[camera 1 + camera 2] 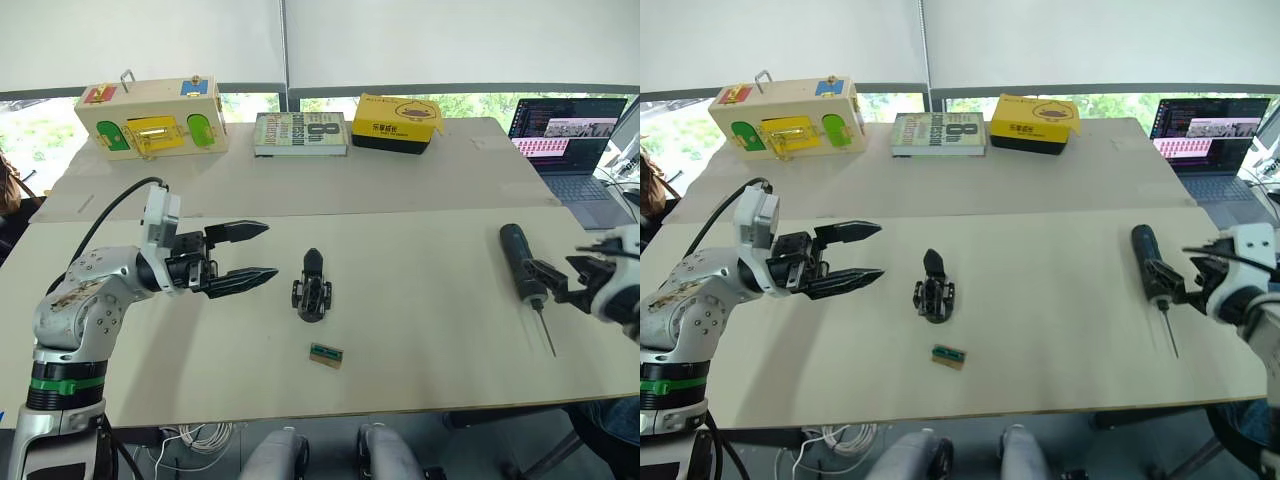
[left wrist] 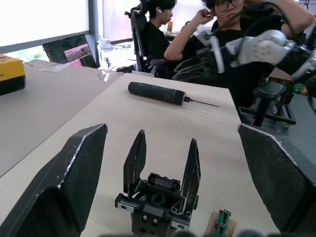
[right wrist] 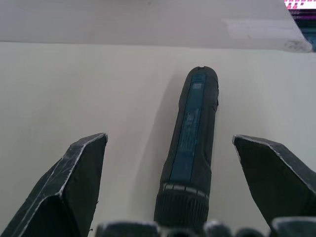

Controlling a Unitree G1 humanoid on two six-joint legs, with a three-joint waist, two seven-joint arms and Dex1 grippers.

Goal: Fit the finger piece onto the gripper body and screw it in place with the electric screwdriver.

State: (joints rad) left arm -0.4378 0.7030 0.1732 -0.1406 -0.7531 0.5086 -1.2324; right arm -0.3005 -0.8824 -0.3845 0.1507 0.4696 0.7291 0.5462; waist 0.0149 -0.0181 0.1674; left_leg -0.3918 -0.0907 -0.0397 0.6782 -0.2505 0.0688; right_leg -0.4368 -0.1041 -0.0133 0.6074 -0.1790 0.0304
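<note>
The gripper body (image 1: 312,288) is seen standing near the middle of the table (image 1: 420,360), a small black chunky mechanism with two slim black fingers rising from a blocky base; in the left wrist view these fingers are spread in a V. Just near of it, slightly to the right, a tiny green-topped block (image 1: 326,354) is laid flat. The left gripper (image 1: 247,254) is held to the left of the body, apart from it, its fingers parted and empty. The electric screwdriver (image 1: 521,264) is laid far to the right, a thick black cylinder tapering to a thin metal bit pointed toward the near edge. The right gripper (image 1: 565,279) is spread wide around its tapered end, nothing being clamped.
</note>
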